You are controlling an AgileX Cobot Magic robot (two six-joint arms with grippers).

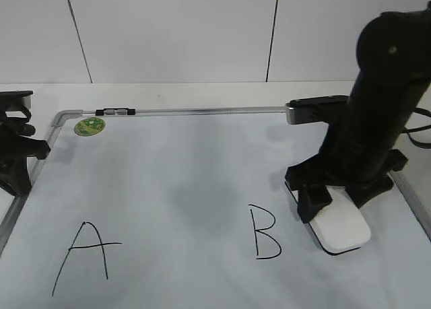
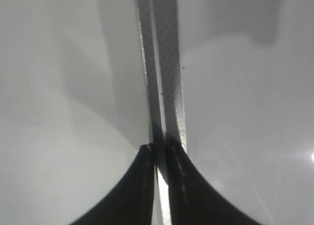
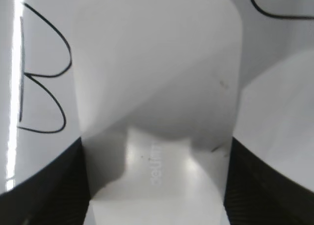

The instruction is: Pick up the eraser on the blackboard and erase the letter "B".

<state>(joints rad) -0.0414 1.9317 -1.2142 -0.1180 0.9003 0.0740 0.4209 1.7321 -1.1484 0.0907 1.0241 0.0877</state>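
The white eraser (image 1: 345, 229) lies flat on the whiteboard (image 1: 188, 181), just right of the hand-drawn letter "B" (image 1: 264, 233). My right gripper (image 1: 342, 200) reaches down over the eraser's far half, a finger pressed against each long side. In the right wrist view the eraser (image 3: 157, 63) fills the space between my right gripper's fingers (image 3: 157, 186), and the "B" (image 3: 41, 73) lies to its left, intact. My left gripper (image 1: 20, 154) is shut at the board's left edge. In the left wrist view its fingers (image 2: 159, 151) sit over the grey frame (image 2: 169, 87).
A black "A" (image 1: 84, 255) is drawn at the board's near left. Part of another black letter (image 3: 279, 7) shows beyond the eraser. A green sticker (image 1: 89, 126) and a small clip (image 1: 114, 111) sit at the far-left frame. A white wall stands behind.
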